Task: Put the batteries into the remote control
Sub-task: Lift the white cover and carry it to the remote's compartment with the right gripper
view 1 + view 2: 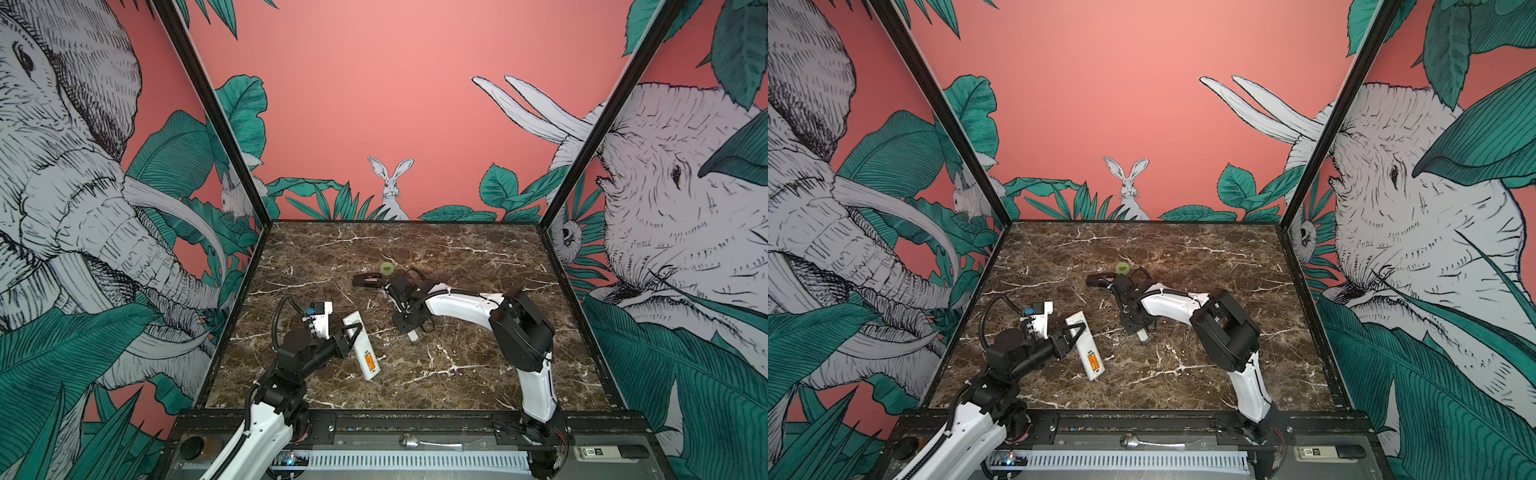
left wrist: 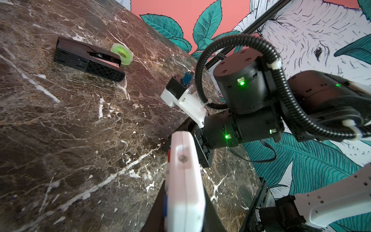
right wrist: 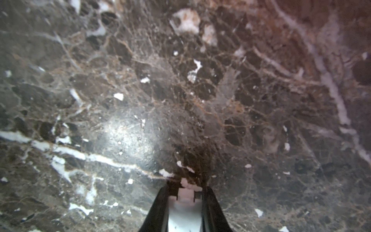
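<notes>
- left gripper [image 1: 352, 332], in a top view: jaws clamped near the far end of the long slim white plastic remote control [image 1: 360, 352], back up. Two small orange cylindrical batteries [image 1: 369, 361] sit side by side in the open bay, just past the fingers toward the remote's near end.
- right gripper [image 1: 411, 331], in a top view: points down at the dark brown marble-look table [image 1: 478, 257], closed on a small white plastic battery cover [image 1: 413, 336]. It's well apart from the left gripper, off to that gripper's right.
- black wedge-shaped stapler-like object [image 1: 368, 280] and small green tape roll [image 1: 387, 269] lie beyond the right gripper. Neither is involved.
- both top views agree: batts [image 1: 1093, 360] are in the bay, and the cover [image 1: 1143, 336] pokes out below the right fingers.
- left wrist view: the remote's end [image 2: 185, 180] fills the foreground, w/ red and blue buttons on its edge. The bay is out of shot.
- right wrist view: black fingers [image 3: 158, 209] pinch the white cover [image 3: 185, 209], tab end fwd. Can't tell if its tip touches the table or sits just off it.
- step, as I read it: batts look loaded and the bay is open, so cover pickup is in hand.
- next, prob: lift the cover, carry it across to the left gripper and line the tab up w/ the bay edge. Then slide or press it shut while the left braces the remote. This needs fine alignment, as the hold on the cover looks thin.
</notes>
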